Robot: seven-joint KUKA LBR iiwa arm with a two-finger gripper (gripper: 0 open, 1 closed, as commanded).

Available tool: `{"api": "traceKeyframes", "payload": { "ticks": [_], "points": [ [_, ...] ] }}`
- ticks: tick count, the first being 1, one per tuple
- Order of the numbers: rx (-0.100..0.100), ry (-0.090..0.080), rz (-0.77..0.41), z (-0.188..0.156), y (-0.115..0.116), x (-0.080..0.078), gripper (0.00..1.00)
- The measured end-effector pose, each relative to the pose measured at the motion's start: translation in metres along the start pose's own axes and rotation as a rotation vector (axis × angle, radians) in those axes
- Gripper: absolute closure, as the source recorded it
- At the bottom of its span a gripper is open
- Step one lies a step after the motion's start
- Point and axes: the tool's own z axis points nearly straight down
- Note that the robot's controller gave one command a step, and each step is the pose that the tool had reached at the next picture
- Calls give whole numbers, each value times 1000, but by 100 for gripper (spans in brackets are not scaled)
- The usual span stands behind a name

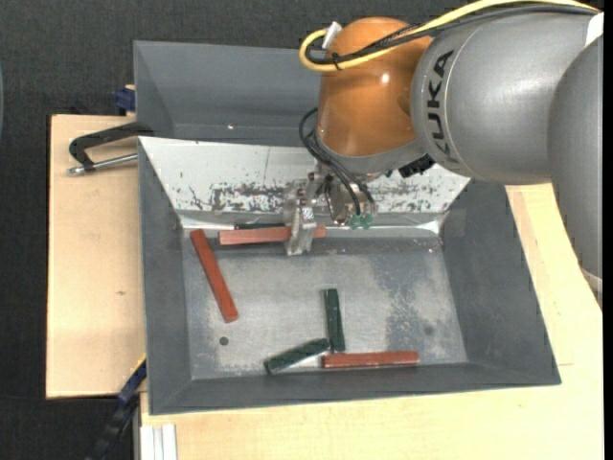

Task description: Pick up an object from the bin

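The upper right of the scene is taken up by the grey arm [508, 75], which is reached in from the right and is ended by an orange cover [369, 89], over which a yellow cable [460, 13] is looped. Below it the grey metal bin [161, 295] is seen, its floor scuffed and its back wall speckled with dark marks. The pincer [306, 220] is lowered at the back of the bin floor, just before the back wall, and is set at the right end of a red bar [251, 239] that is laid flat along that wall; whether the pincer is wide or narrow, and whether the bar is gripped, cannot be told. A second red bar [213, 276] is laid slantwise at the left of the floor. Near the front wall a third red bar [371, 359] is laid flat, with a dark green bar [331, 319] lying front to back just above it and another dark green bar [295, 356] slanted beside its left end.
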Motion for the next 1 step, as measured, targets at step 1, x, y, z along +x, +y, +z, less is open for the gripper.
{"api": "traceKeyframes", "payload": {
  "ticks": [1],
  "points": [
    [0,6,-74,-18,-3,6,100]
  ]
}}
